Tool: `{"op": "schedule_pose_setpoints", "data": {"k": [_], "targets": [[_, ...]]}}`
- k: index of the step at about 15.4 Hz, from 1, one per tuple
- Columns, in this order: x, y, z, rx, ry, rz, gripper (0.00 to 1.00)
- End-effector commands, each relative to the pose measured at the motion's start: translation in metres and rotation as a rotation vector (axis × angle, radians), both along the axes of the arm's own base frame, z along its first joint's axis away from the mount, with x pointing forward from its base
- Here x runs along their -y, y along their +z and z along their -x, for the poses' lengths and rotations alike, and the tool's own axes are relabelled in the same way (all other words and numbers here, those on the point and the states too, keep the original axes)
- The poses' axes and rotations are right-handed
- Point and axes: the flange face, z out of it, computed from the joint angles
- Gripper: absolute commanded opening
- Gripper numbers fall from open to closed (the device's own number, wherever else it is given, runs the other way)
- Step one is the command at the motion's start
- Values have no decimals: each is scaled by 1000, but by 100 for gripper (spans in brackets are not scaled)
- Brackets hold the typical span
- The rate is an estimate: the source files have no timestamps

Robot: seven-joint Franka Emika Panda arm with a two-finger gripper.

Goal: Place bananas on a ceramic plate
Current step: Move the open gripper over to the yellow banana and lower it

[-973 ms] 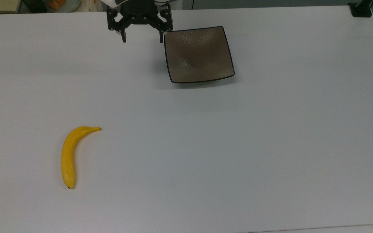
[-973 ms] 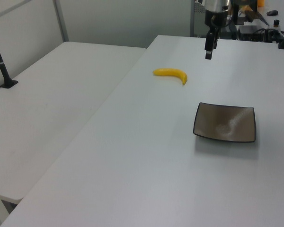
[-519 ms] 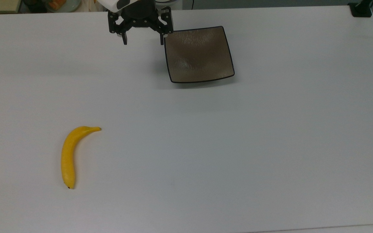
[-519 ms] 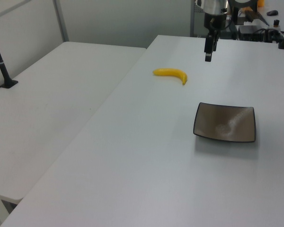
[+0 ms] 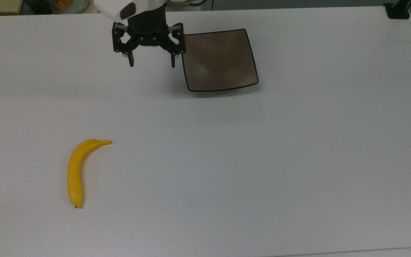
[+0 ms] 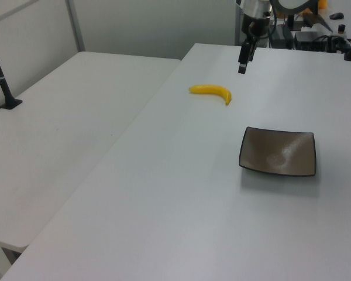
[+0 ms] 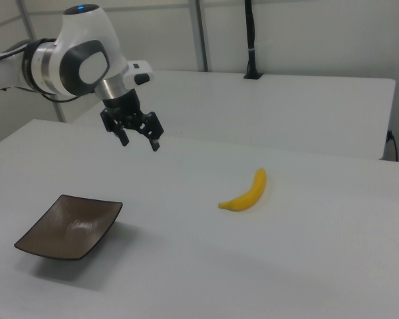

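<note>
Table (image 5: 298, 160), white and wide, carrying all things. Plate (image 5: 219, 59), square, brown, lying near the far edge in the top view, nothing on it. Gripper (image 5: 152, 65) hanging in the air just beside the plate's left side in the top view, fingers spread apart, grasping nothing. Banana (image 5: 75, 171) lying well apart, toward the near left corner in the top view. Probably light, smooth, a little slippery; best taken across the thick middle.

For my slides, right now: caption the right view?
Open gripper hovers between the empty ceramic plate and the banana on the white table.
</note>
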Motion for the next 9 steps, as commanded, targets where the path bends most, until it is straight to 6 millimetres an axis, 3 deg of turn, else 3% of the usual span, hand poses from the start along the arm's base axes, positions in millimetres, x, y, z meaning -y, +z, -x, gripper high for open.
{"op": "schedule_pose_setpoints", "data": {"k": [1,5,6,9], "targets": [[22,-14,-23,66,-36,-5,100],[53,-32,-56,131,-85,-3,100],[68,-37,-67,165,-110,-2,100],[94,-60,-81,217,-143,1,100]]}}
